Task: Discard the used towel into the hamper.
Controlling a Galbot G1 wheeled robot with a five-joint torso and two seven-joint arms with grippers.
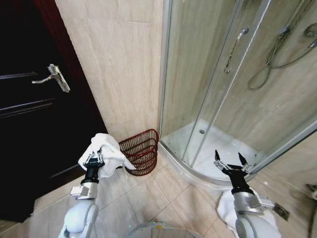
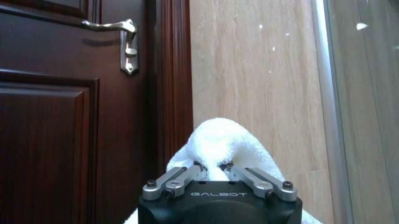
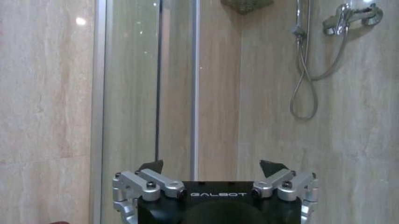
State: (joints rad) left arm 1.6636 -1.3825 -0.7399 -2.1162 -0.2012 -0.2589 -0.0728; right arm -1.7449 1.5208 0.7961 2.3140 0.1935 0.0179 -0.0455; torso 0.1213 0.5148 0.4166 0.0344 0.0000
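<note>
Towel (image 1: 106, 148) x1 clamped in L pincer (image 1: 93, 161) | hamper (image 1: 142, 151) x1 | R pincer (image 1: 231, 164) apart

— You can't see the left gripper's (image 1: 94, 159) fingertips: the towel (image 1: 105, 148) swallows them, and it covers part of the hamper's (image 1: 143, 148) near rim.

— And the second white cloth (image 1: 225, 206)?

— The right arm hides most of it, so you can't tell its shape.

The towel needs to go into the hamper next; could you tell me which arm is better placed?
Left. Its tool is shut on the towel, right beside the hamper. The right tool is open by the shower.
</note>
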